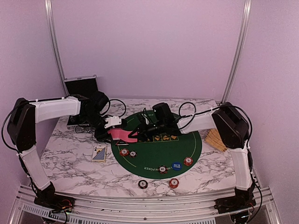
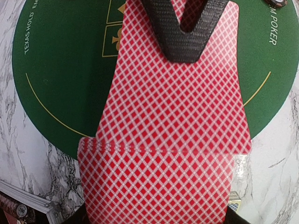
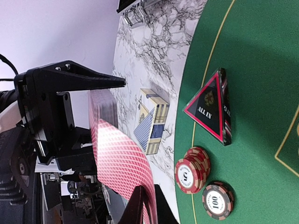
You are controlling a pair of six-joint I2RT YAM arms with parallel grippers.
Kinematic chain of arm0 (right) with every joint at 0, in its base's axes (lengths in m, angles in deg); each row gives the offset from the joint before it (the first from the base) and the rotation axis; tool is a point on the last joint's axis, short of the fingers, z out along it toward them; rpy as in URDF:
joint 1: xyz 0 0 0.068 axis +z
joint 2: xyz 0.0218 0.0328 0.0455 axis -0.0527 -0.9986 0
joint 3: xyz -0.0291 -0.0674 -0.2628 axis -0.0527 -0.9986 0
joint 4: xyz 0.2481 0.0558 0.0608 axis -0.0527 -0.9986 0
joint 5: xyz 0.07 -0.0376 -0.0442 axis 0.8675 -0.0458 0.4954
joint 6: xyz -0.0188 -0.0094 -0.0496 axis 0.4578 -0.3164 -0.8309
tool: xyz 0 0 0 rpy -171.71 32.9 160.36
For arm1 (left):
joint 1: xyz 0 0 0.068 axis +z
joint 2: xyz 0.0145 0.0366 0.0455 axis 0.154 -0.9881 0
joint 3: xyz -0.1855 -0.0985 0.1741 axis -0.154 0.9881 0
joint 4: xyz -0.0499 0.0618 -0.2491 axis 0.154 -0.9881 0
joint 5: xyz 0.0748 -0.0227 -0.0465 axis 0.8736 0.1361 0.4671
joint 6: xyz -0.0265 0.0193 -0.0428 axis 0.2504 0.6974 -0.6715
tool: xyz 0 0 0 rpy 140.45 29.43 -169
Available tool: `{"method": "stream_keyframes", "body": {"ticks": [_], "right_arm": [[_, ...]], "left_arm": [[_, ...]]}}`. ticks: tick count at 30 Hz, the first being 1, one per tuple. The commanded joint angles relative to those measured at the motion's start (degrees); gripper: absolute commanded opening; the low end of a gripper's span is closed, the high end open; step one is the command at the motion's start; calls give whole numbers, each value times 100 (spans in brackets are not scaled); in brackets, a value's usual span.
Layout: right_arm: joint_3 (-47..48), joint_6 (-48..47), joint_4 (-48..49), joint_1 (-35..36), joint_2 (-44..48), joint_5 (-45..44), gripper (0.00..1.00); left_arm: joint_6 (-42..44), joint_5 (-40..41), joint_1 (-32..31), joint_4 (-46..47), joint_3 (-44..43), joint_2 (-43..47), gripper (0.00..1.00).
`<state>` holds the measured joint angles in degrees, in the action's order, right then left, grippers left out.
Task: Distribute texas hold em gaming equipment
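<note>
My left gripper point(image 1: 110, 128) is shut on a deck of red-backed playing cards point(image 2: 156, 186) and holds it above the left edge of the green poker mat point(image 1: 159, 151). The deck hides its fingers in the left wrist view. My right gripper point(image 1: 136, 134) is shut on the far end of the top card point(image 2: 177, 102); its black fingers point(image 2: 180, 35) pinch the card. The card bends between the deck and the fingers point(image 3: 124, 163). A black triangular "ALL IN" marker point(image 3: 210, 109), a stack of dark-red chips point(image 3: 191, 170) and a single chip point(image 3: 217, 200) lie on the mat below.
More chips point(image 1: 188, 161) and a blue button point(image 1: 176, 165) lie along the mat's near edge; two chips point(image 1: 143, 184) sit off it on the marble. A blue-and-yellow card box point(image 1: 99, 153) lies left of the mat. The open silver-edged case point(image 1: 81, 86) stands at back left, a tan stack point(image 1: 216, 139) at right.
</note>
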<state>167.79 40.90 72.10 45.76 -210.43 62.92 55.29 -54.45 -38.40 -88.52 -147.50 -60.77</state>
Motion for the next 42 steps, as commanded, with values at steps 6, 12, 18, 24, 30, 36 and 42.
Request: {"method": "stream_keyframes", "body": {"ticks": [6,12,18,24,30,36,42], "right_arm": [[-133,-46,27,-282,353,55,1],[201,-55,-8,-414,40,161,0],[1245,-281,-498,-442,-721,163,0],[2257,-145,-552,-453,-1584,120,0],[2739,235,-226,-431,-2118,153,1],[3255,177,-494,-339,-2470,64,10],[3470,-344,-1299,-328,-2483,-308,38]], "left_arm": [[-24,-5,163,-119,145,354,2],[-28,-11,177,-194,202,460,2],[-70,-62,177,-243,218,527,2],[-104,-91,177,-256,243,569,2],[-94,-94,177,-268,244,611,2],[-97,-130,177,-276,220,607,2],[-99,-158,177,-286,235,629,2]]}}
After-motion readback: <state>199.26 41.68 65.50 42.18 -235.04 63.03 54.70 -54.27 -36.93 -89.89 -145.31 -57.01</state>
